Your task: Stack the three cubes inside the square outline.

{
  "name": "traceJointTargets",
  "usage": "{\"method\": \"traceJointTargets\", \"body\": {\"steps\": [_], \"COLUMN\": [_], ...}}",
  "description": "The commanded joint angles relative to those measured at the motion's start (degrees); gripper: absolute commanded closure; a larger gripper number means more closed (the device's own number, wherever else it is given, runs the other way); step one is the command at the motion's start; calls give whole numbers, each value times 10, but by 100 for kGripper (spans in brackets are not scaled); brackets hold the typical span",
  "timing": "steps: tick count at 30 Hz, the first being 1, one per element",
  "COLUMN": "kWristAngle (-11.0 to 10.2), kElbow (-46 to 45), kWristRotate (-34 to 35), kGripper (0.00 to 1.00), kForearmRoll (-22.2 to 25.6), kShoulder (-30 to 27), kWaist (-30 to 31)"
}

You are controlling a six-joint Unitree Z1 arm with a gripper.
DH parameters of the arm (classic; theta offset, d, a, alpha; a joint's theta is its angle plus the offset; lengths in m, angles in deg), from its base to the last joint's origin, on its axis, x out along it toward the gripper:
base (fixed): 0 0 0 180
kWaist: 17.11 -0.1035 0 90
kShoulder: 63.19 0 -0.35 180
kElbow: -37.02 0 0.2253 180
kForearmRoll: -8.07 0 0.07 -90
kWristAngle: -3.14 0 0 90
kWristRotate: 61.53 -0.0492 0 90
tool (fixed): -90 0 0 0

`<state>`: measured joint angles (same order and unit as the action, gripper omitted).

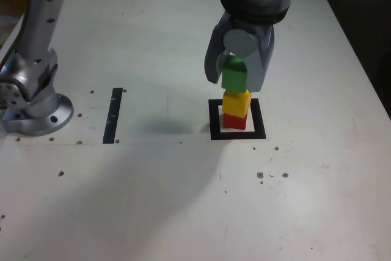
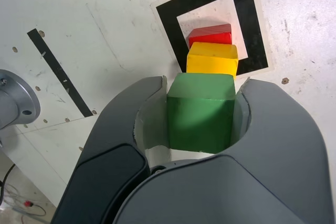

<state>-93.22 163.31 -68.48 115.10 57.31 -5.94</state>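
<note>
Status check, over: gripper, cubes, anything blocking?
Gripper shut on green cube, just above yellow cube. Red cube beneath yellow, inside black square outline. No obstruction seen around stack. Over.

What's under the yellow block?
Under the yellow block is the red block, sitting inside the black square outline. You can see part of the red one's side. Its top is covered by the yellow block, and its bottom can't be seen.

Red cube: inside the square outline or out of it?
Inside: the red cube sits on the white centre, within the black frame, with the yellow cube above it.
</note>
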Motion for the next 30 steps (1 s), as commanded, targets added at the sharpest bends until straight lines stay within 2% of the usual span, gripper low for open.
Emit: {"method": "traceJointTargets", "body": {"steps": [1,7,13,26,30], "kWristAngle": [0,1,-1,1,-2], "kElbow": [-1,-2,-6,-12,-12], "kWristRotate": [-1,-1,-1,-2,-1], "kGripper": [77,75,64,10,1], "kForearmRoll": [4,-1,-2,-4,-4], "kShoulder": [8,17,20,20,18], "kWaist": [-1,-1,-4,-9,-9]}}
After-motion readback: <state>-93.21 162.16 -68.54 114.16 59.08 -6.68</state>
